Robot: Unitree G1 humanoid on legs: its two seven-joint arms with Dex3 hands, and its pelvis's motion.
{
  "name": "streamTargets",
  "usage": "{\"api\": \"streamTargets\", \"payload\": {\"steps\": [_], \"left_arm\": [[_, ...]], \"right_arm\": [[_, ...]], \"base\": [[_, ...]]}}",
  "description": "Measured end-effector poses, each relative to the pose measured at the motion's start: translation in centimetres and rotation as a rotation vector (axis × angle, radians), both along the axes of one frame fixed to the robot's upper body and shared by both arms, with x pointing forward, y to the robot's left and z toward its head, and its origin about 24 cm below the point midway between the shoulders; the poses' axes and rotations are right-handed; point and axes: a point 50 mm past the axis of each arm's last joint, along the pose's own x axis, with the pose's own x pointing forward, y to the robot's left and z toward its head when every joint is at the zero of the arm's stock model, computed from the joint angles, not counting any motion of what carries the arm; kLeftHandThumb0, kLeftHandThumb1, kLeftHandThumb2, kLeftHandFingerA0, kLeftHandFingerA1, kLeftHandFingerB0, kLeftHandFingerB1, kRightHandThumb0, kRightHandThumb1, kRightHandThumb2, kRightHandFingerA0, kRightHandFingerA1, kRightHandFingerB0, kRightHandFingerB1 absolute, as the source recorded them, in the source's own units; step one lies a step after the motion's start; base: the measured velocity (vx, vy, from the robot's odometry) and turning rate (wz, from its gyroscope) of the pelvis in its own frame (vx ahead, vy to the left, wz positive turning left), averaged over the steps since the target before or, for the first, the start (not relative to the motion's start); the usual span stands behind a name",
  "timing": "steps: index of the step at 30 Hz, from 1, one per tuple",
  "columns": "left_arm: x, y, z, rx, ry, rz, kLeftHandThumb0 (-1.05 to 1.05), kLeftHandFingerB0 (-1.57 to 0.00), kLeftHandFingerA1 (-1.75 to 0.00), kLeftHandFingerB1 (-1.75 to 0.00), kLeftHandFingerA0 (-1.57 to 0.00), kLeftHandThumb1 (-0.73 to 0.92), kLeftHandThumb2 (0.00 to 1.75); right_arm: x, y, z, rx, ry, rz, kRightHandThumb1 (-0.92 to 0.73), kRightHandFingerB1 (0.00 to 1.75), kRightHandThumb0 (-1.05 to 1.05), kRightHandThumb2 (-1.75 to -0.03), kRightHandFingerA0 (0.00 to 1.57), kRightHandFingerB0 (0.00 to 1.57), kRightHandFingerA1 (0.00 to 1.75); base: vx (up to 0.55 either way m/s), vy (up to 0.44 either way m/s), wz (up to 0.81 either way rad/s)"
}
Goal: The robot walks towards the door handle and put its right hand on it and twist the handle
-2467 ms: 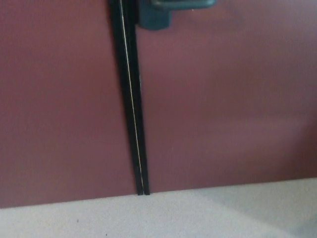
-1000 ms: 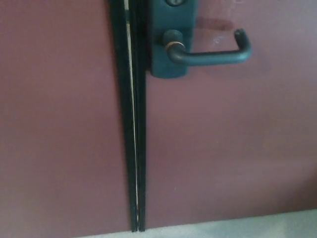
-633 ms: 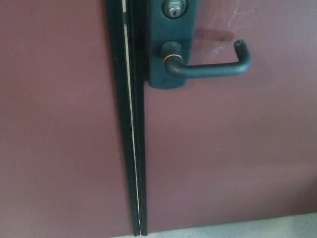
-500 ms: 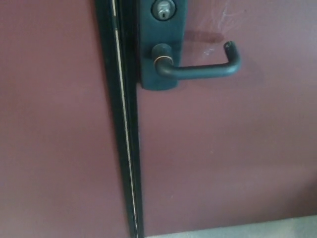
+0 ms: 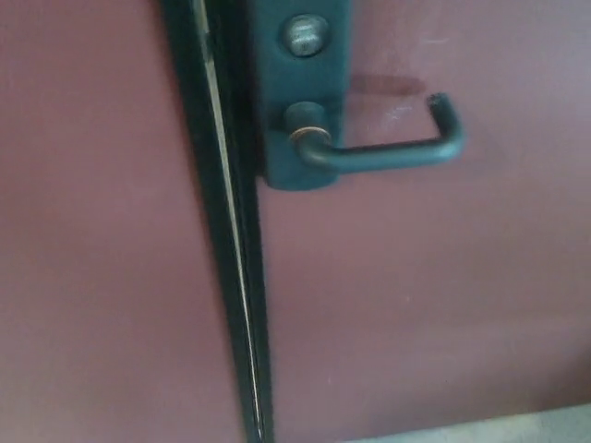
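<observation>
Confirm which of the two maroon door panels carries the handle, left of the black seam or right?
The right-hand door panel. The dark backplate, the keyhole cylinder and the lever handle all sit on it, just right of the black seam; the left-hand door panel is bare.

backplate (image 5: 300,92): top cut off | whole view: motion-blurred

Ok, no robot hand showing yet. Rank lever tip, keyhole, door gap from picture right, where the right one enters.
1. Lever tip, rightmost.
2. Keyhole, atop the plate.
3. Door gap, left of plate.
</observation>
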Motion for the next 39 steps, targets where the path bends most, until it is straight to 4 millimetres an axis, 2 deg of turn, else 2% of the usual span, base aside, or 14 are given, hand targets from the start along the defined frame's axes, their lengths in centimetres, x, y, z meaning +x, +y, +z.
{"api": "streamTargets", "payload": {"steps": [4,8,12,14,25,26,34,35,39], "left_arm": [[0.9,-0.5,0.0,-0.013,-0.026,-0.016,-0.39,-0.47,-0.61,-0.51,-0.70,0.48,0.75],[-0.1,-0.1,-0.1,-0.006,0.005,-0.007,-0.39,-0.47,-0.61,-0.51,-0.70,0.48,0.75],[0.1,0.1,0.1,0.001,0.002,-0.012,-0.39,-0.47,-0.61,-0.51,-0.70,0.48,0.75],[0.3,0.3,0.2,0.007,-0.002,-0.016,-0.39,-0.47,-0.61,-0.51,-0.70,0.48,0.75],[0.2,0.6,0.4,0.017,0.004,-0.020,-0.39,-0.47,-0.61,-0.51,-0.71,0.48,0.75],[0.2,0.6,0.4,0.017,0.004,-0.020,-0.31,-0.52,-0.51,-0.41,-0.76,0.57,0.57],[0.5,0.2,0.2,0.009,0.000,-0.032,-0.31,-0.52,-0.51,-0.41,-0.76,0.57,0.57],[0.5,0.2,0.2,0.009,-0.001,-0.034,-0.40,-0.47,-0.61,-0.51,-0.71,0.48,0.76],[0.4,0.2,0.2,0.010,0.002,-0.038,-0.40,-0.47,-0.61,-0.51,-0.71,0.48,0.76]], "right_arm": [[-0.8,-0.6,0.0,-0.012,0.021,-0.009,-0.70,0.43,-0.29,-0.61,0.78,0.55,0.56],[-0.2,-0.4,0.0,-0.007,0.006,0.000,-0.71,0.43,-0.28,-0.61,0.78,0.56,0.55],[0.3,-0.2,0.1,-0.001,-0.005,0.007,-0.71,0.43,-0.28,-0.61,0.78,0.56,0.55],[-0.2,0.2,-0.1,0.011,0.013,0.006,-0.71,0.43,-0.28,-0.61,0.78,0.56,0.55],[0.0,0.5,-0.1,0.023,0.009,-0.001,-0.70,0.42,-0.28,-0.61,0.78,0.54,0.55],[0.1,0.5,-0.1,0.023,0.008,0.000,-0.70,0.42,-0.28,-0.61,0.78,0.54,0.55],[0.5,0.0,0.1,0.013,0.000,0.010,-0.70,0.43,-0.28,-0.61,0.78,0.57,0.56],[0.3,0.0,0.0,0.016,0.009,0.011,-0.69,0.43,-0.28,-0.61,0.79,0.57,0.56],[0.2,0.0,0.0,0.016,0.013,0.017,-0.69,0.43,-0.28,-0.61,0.78,0.57,0.55]], "base": [[0.25,0.000,0.62],[0.38,-0.109,-0.09],[0.11,0.255,-0.05],[0.07,-0.101,-0.27],[0.07,0.081,0.02],[0.00,0.000,0.00],[0.02,-0.045,-0.09],[0.00,0.000,0.00],[0.00,0.024,0.01]]}}
